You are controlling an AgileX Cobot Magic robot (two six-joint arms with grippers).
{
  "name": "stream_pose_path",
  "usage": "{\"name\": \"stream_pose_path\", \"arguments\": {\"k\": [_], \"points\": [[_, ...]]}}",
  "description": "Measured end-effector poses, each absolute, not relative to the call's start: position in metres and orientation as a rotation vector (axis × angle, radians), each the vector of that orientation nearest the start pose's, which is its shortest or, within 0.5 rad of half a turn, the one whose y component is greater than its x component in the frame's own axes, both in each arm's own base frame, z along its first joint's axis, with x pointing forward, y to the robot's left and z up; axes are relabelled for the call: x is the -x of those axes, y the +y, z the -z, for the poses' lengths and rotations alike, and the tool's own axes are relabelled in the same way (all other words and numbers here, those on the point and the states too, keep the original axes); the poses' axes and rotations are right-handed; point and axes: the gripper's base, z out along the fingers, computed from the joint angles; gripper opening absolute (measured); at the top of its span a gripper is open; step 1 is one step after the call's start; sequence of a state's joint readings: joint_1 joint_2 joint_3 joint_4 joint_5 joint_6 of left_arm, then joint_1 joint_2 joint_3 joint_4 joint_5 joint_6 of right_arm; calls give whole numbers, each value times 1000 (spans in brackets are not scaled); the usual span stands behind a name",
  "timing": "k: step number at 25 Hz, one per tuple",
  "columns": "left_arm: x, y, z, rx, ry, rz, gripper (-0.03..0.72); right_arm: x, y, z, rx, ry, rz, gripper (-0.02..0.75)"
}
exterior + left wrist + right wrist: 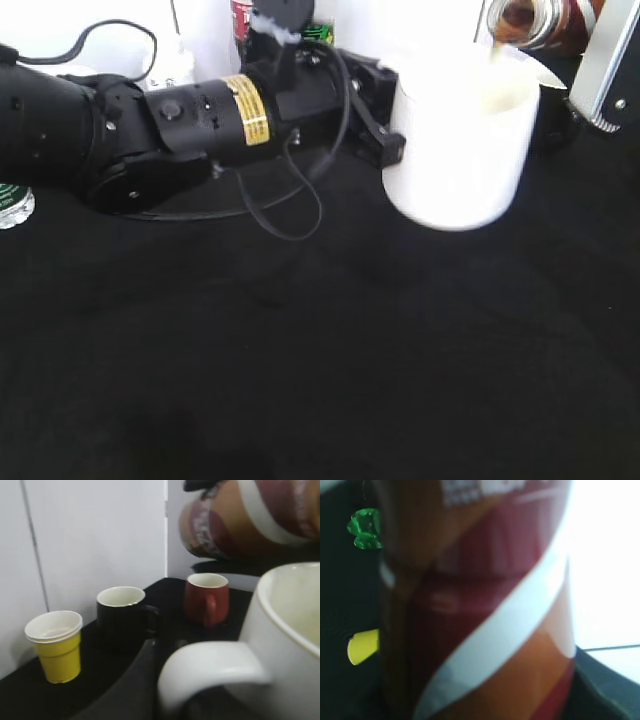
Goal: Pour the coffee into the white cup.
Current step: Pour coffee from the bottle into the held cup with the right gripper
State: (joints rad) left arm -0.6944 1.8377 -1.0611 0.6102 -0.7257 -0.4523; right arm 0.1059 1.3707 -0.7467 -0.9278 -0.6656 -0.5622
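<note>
Across the black table lies one thick black arm, its left gripper clamped on the handle of the white cup. That cup is held in the air, well above the table. Over its rim tilts one coffee bottle, mouth down, brown liquid at the neck, cut off by the top edge. The right gripper shows only as a grey piece beside it; its grip is hidden. Along the wall stand three smaller cups: one black mug, one red mug, one yellow paper cup.
</note>
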Motion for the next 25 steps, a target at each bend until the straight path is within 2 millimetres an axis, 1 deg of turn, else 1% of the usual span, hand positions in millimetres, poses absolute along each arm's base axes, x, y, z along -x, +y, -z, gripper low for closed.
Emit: {"name": "stream_pose_path", "arguments": {"k": [9, 25], "points": [[-283, -286, -233, -937, 1447, 831, 55, -282, 73, -292, 1402, 913, 597, 519], [-283, -286, -233, -938, 1453, 835, 55, -282, 73, -292, 1463, 833, 695, 519]]}}
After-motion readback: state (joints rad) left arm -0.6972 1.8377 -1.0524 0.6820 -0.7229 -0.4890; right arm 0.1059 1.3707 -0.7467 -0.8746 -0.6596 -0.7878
